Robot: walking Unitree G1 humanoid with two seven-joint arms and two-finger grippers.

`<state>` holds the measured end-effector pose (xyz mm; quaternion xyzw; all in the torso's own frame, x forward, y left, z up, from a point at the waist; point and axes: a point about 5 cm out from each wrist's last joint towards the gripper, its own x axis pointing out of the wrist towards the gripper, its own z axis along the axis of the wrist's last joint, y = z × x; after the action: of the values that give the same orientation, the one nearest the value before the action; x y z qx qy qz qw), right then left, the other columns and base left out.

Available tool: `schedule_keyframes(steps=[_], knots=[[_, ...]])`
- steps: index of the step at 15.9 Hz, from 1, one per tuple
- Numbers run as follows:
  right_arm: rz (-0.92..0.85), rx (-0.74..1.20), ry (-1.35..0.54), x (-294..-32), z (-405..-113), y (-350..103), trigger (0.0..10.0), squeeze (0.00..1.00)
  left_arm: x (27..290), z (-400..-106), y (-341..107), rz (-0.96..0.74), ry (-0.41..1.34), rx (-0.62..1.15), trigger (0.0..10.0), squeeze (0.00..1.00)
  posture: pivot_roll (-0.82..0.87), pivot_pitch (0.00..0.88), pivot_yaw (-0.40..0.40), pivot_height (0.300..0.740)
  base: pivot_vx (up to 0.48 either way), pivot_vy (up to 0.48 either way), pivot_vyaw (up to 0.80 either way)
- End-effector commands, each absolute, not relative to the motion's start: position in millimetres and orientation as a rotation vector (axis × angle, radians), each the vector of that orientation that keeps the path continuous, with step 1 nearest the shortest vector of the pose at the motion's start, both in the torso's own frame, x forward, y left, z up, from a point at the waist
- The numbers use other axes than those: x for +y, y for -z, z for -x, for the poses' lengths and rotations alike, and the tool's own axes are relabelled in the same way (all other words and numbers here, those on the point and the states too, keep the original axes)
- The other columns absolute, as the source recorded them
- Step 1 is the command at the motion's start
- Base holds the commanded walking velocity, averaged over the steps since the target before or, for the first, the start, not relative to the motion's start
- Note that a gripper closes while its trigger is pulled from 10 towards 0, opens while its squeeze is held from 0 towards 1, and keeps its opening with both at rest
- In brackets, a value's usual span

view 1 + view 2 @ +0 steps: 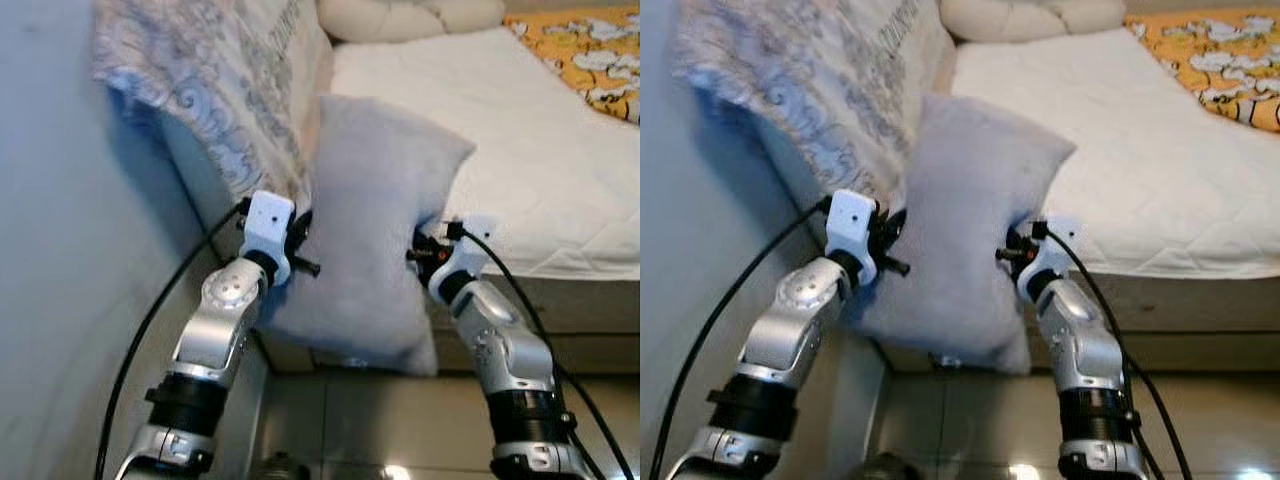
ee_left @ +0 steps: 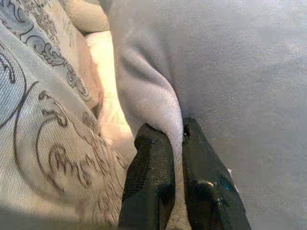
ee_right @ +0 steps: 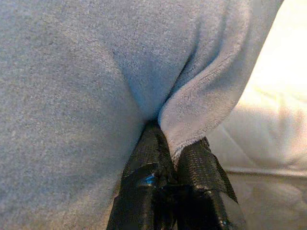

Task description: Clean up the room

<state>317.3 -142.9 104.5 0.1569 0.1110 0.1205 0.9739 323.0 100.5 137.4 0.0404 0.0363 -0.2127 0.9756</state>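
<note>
A grey fleece pillow [image 1: 370,230] hangs upright in front of the bed's near edge, held between both arms. My left gripper [image 1: 300,240] is shut on the pillow's left edge; in the left wrist view its black fingers [image 2: 153,177] pinch a fold of grey fabric [image 2: 158,105]. My right gripper [image 1: 420,250] is shut on the pillow's right edge, and in the right wrist view a fabric fold [image 3: 201,115] sits clamped between its fingertips [image 3: 148,158]. The pillow's top corner leans over the white mattress [image 1: 520,140].
A patterned beige cloth is draped over the bed's raised side on the left. A cream pillow [image 1: 400,15] lies at the bed's head and an orange patterned blanket [image 1: 595,50] at far right. Tiled floor [image 1: 370,420] lies below.
</note>
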Motion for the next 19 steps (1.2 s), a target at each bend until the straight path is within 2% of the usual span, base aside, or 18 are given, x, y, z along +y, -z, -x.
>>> schedule_keyframes(steps=[1,9,13,19], knots=[[-0.336,0.186,-0.294,-127.2,-322.1,-115.3,10.0,0.00,108.7,-326.8,-144.7,-0.090,0.408,0.043,10.0,0.00,0.00,0.000,0.098,0.740,0.330,0.000,0.00],[-0.332,0.190,-0.273,-130.8,-322.8,-113.8,10.0,0.00,102.7,-327.8,-143.5,-0.087,0.430,0.045,10.0,0.00,0.00,0.000,0.100,0.740,0.334,0.000,0.00],[-0.335,0.192,-0.273,-129.4,-324.9,-113.8,10.0,0.00,99.5,-327.4,-144.0,-0.085,0.440,0.042,10.0,0.00,0.00,0.000,0.096,0.740,0.334,0.000,-0.76],[-0.335,0.177,-0.283,-127.6,-325.0,-114.6,10.0,0.00,96.2,-330.3,-145.8,-0.084,0.437,0.033,10.0,0.00,-0.01,0.000,0.103,0.740,0.334,0.000,0.00]])
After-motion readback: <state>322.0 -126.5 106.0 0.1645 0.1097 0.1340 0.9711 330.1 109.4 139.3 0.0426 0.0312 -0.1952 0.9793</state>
